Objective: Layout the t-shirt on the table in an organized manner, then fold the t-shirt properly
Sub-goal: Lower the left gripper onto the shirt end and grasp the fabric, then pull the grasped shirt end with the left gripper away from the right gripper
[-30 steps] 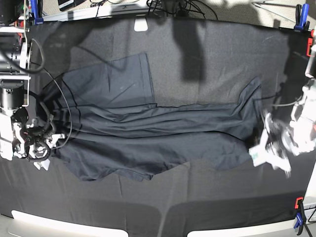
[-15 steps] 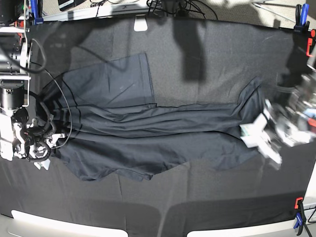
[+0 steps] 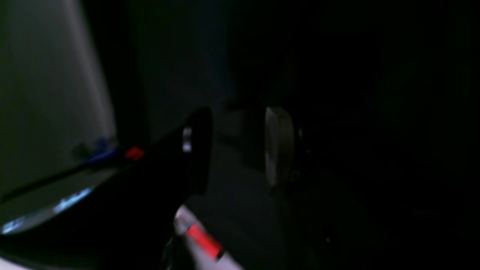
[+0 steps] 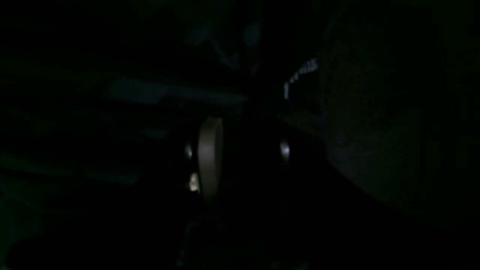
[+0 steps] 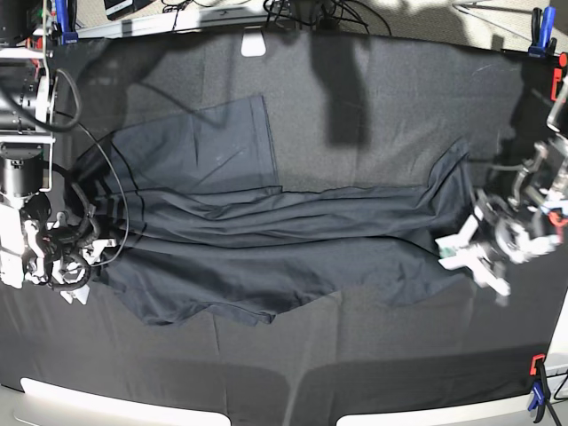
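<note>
Base view: t-shirt (image 5: 266, 240) lies bunched lengthwise across the middle of the table (image 5: 390, 106).
Left gripper (image 5: 463, 250) is at its end, jaws parted; right gripper (image 5: 75, 262) hovers over the other end, grip unclear. A thin pinch could slip and deepen creases.

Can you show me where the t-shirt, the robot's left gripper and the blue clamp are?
t-shirt (image 5: 266, 248): base view, middle of the body.
left gripper (image 5: 457, 250): base view, between its fingertips.
blue clamp (image 5: 539, 29): base view, its handle.
</note>
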`<state>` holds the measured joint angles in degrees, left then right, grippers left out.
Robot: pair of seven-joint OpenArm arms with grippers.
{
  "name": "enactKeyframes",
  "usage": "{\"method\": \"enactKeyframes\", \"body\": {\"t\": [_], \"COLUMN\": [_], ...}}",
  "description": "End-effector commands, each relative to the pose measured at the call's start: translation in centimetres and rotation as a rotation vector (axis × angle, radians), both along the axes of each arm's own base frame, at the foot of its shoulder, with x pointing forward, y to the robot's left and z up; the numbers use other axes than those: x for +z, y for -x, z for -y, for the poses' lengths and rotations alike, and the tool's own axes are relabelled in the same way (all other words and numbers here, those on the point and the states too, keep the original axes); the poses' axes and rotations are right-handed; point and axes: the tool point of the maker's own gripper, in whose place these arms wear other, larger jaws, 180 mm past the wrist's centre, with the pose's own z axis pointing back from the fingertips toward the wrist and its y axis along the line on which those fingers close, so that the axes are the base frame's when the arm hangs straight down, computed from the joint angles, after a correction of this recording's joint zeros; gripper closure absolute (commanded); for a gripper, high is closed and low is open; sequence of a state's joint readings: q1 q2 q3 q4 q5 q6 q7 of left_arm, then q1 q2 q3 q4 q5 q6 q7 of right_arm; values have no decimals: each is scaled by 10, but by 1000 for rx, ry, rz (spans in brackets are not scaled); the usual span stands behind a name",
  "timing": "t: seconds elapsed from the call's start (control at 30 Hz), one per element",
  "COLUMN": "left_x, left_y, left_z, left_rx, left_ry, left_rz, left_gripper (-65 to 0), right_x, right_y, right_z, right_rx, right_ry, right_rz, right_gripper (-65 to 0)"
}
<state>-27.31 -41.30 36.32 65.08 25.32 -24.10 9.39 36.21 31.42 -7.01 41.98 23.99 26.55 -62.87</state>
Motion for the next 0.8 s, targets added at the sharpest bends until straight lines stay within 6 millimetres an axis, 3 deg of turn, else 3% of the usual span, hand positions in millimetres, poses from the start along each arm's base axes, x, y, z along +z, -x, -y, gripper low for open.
{"method": "enactKeyframes", "body": {"t": [0.0,0.23,0.4,0.5,0.6,0.67,0.77], "left_x": [23,21,8,-7,-17,-14,13], "left_y": [-15,-16,-19,-19,-16,-17,-38], "left_z": [-3,18,38,32,21,15,2], "left_rx": [9,-21,-28,8,35,54,159], "left_ry": [12,70,121,122,115,117,192], "left_rz": [73,79,57,22,-3,1,89], "left_gripper": [-215,-215,-215,-157,0,0,0], "right_x": [20,20,20,20,20,20,20], "right_y": [-16,-16,-15,-14,-14,-15,-15], "right_z": [8,7,7,8,8,7,7], "right_rx": [-8,-8,-8,-8,-8,-8,-8], "right_ry": [10,8,8,9,9,8,8], "right_rz": [59,60,54,48,48,50,52], "right_gripper": [-187,-187,-187,-187,-187,-187,-187]}}
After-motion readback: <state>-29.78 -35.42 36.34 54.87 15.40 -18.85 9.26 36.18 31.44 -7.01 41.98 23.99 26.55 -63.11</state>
